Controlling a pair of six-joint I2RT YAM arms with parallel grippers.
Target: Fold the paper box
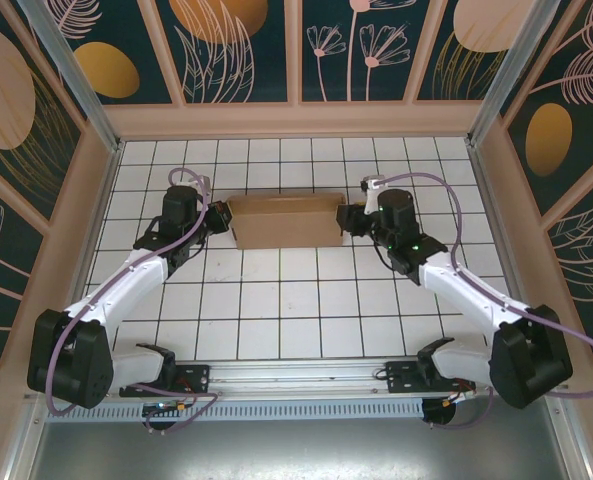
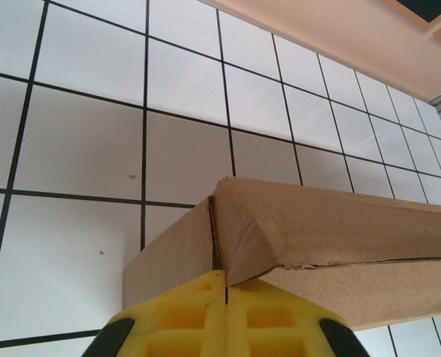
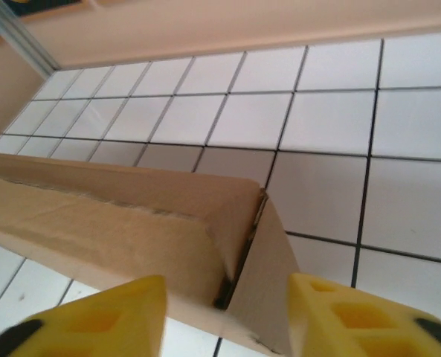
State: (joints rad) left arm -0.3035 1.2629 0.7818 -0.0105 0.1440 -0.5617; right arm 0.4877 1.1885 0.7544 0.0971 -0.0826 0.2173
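The paper box [image 1: 284, 221] is found folded up on the surface [image 1: 306, 300], with the left gripper [image 2: 225, 281] closed tight against its left end and the right gripper [image 3: 226, 286] parted astride its right end, so final flap seating is judged in hand, a firm inward press being called for.

Counter [image 1: 276, 330] is surfaced with white tiles ruled in black. It is enclosed by beige-framed walls [image 1: 226, 45], painted dark teal with orange discs and pale plant outlines.

Plain-looking brown paper box [image 1: 284, 221]; white, black-gridded table [image 1: 306, 300].
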